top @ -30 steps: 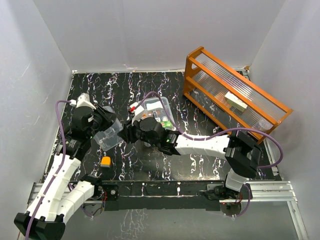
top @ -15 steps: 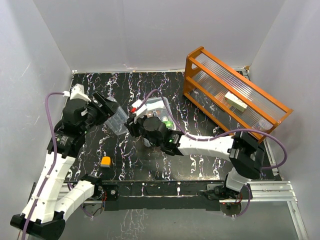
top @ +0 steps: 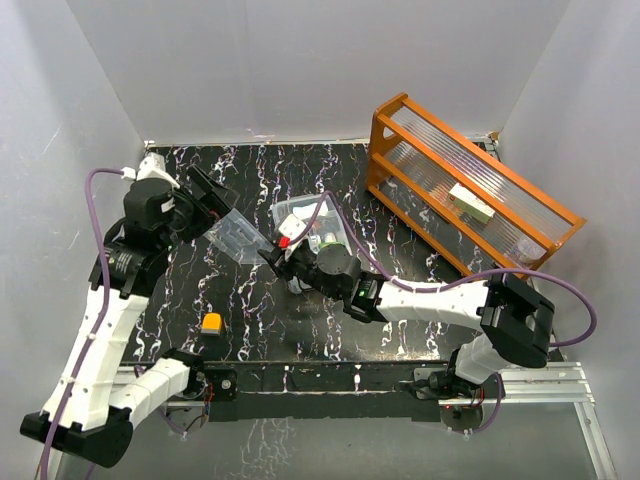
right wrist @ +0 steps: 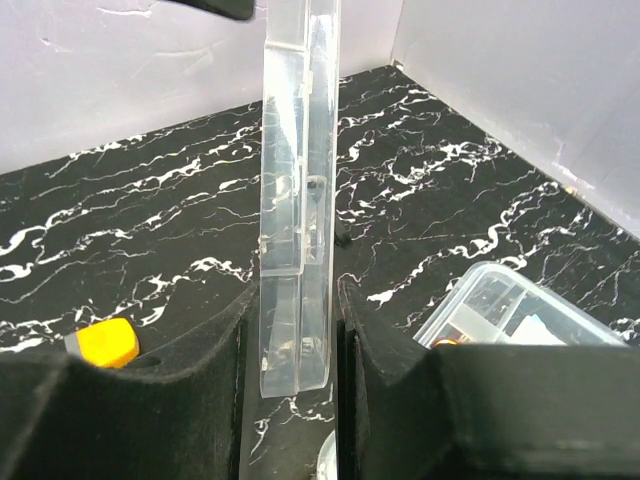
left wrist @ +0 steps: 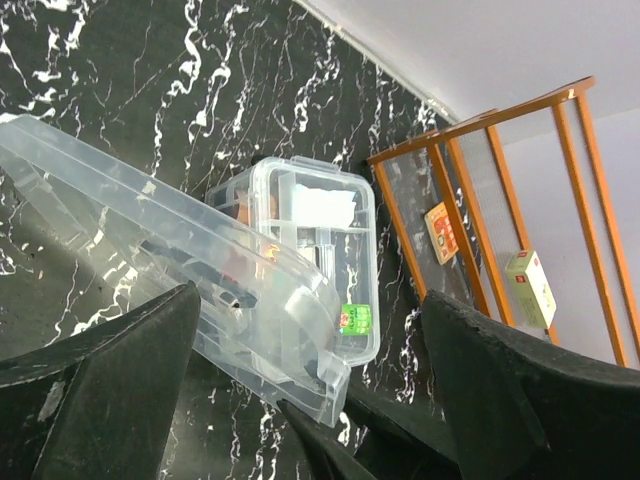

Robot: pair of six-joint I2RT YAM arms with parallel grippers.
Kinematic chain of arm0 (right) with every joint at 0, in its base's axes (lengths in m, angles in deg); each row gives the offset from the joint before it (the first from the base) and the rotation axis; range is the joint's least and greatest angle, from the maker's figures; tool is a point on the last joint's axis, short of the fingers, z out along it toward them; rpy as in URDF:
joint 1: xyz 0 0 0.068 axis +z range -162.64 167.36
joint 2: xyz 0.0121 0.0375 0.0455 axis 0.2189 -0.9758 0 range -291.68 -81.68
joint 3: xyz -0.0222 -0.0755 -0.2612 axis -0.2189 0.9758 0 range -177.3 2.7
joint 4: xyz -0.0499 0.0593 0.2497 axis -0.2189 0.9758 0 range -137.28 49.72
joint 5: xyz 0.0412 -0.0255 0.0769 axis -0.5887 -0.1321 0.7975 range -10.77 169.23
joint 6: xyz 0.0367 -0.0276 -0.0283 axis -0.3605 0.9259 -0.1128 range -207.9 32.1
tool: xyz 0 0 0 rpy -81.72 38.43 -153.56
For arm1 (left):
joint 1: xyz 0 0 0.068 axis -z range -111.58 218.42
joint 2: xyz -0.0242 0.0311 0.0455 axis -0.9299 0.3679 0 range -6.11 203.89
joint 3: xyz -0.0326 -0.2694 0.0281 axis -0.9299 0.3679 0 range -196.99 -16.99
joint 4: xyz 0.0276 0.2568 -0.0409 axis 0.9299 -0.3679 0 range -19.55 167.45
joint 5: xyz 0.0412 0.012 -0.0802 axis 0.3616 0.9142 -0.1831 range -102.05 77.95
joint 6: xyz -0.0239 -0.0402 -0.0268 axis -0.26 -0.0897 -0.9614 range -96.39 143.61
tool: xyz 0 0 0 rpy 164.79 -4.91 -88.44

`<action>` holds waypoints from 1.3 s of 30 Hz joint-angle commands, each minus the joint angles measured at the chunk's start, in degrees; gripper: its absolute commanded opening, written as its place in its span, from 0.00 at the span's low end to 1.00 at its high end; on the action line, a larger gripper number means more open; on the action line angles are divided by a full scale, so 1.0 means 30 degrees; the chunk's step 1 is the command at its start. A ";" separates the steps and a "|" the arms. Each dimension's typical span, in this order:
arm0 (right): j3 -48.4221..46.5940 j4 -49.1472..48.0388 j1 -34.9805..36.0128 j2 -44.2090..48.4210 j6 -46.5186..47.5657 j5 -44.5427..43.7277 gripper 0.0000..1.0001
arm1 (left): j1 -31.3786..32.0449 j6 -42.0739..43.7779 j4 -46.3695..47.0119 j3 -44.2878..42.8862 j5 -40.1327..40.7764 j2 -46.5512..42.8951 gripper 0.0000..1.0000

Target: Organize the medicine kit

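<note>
The medicine kit's clear box (top: 322,214) stands open at mid table, its compartments (left wrist: 312,208) showing a white item and a green label. Its clear lid (top: 238,238) hangs tilted to the left of the box. My right gripper (top: 278,252) is shut on the lid's near end, and the lid (right wrist: 298,150) stands on edge between the fingers (right wrist: 292,300). My left gripper (top: 210,200) is open at the lid's far-left end. In the left wrist view its jaws (left wrist: 310,400) stand wide on either side of the lid (left wrist: 200,270), not touching it.
An orange wooden rack (top: 470,190) stands at the back right with a small box (top: 470,203) on its shelf; two packets (left wrist: 530,285) show in it. A small orange item (top: 211,322) lies near the front left. White walls close in the table.
My left gripper opened, let go of the lid and rose a little. The right gripper kept its hold and shifted right with the lid.
</note>
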 commanded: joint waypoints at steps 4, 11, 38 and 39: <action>-0.1092 -0.2000 0.0045 0.0465 0.3077 0.0153 0.15 | -0.0018 -0.0903 -0.0925 0.0099 -0.0275 0.0439 0.91; -0.1955 -0.0862 0.0053 -0.0087 0.5308 0.2248 0.17 | 0.0004 -0.1835 0.0094 0.1288 0.1013 0.0431 0.59; -0.5873 0.9897 -0.2690 0.3016 -1.4645 0.1612 0.87 | -0.0014 -0.1252 0.8647 0.4265 -0.0645 -0.4247 0.14; -0.6222 1.1043 -0.3425 0.3070 -1.7138 0.1937 0.87 | -0.0018 -0.1335 0.9390 0.4361 -0.1034 -0.4300 0.14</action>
